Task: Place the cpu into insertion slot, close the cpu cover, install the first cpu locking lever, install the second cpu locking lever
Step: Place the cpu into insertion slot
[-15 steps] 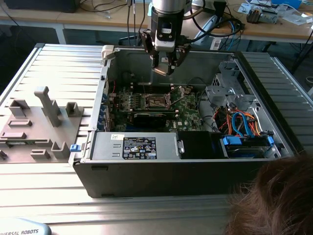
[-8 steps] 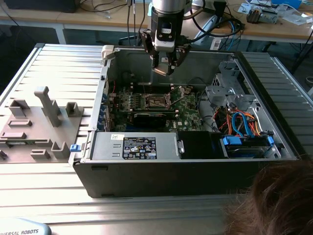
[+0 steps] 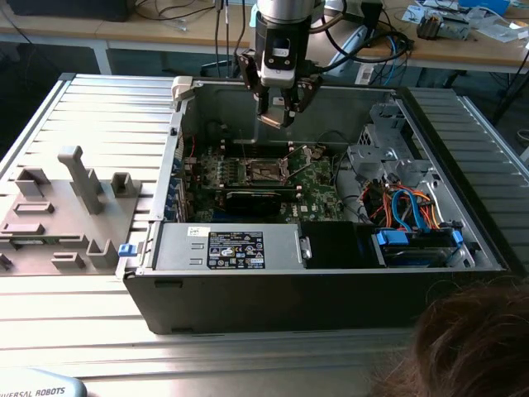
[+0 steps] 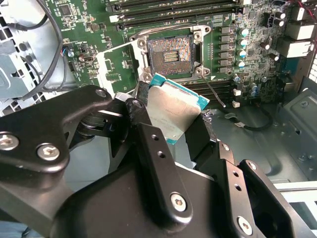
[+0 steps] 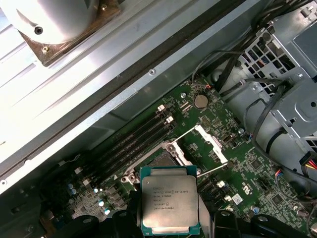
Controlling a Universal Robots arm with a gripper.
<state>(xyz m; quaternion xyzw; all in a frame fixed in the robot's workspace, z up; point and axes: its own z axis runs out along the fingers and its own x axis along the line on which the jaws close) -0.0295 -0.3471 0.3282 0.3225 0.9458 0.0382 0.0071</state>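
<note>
While the cpu [image 5: 170, 206] is clamped by the gripper [image 3: 277, 118], its printed face is shown in the first wrist view, the uncovered insertion slot [image 4: 171, 53] in the second wrist view.

Robotics lab or electronics workshop. Centre of the exterior view: an opened computer case [image 3: 289, 306] on a ribbed metal table [image 3: 107, 107], with a robot arm [image 3: 281, 33] above. Upper edge: wooden benches [image 3: 190, 35] strewn with cables [image 3: 178, 12]. Left: a grey fixture tray [image 3: 50, 223].
</note>
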